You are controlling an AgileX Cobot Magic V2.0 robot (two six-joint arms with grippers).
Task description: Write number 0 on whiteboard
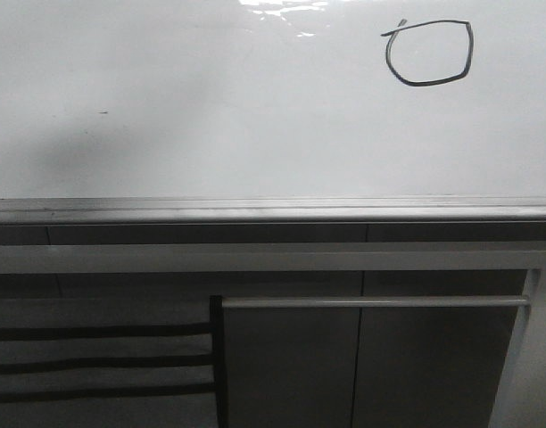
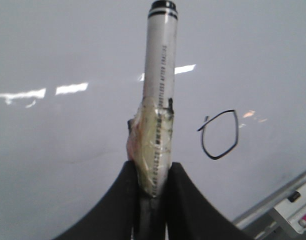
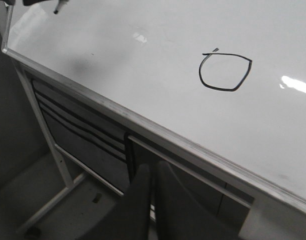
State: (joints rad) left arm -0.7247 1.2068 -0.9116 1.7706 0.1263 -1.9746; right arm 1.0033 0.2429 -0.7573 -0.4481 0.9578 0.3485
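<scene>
Glossy and white, the whiteboard fills the upper half of my front view, its grey rail along the lower edge. I see the number 0 drawn near its upper right corner. My left end effector grips a taped marker, clear of the loop. My right end effector sits closed, holding nothing.

Front view faces whiteboard squarely; both wrist views oblique, sharing number 0.
</scene>
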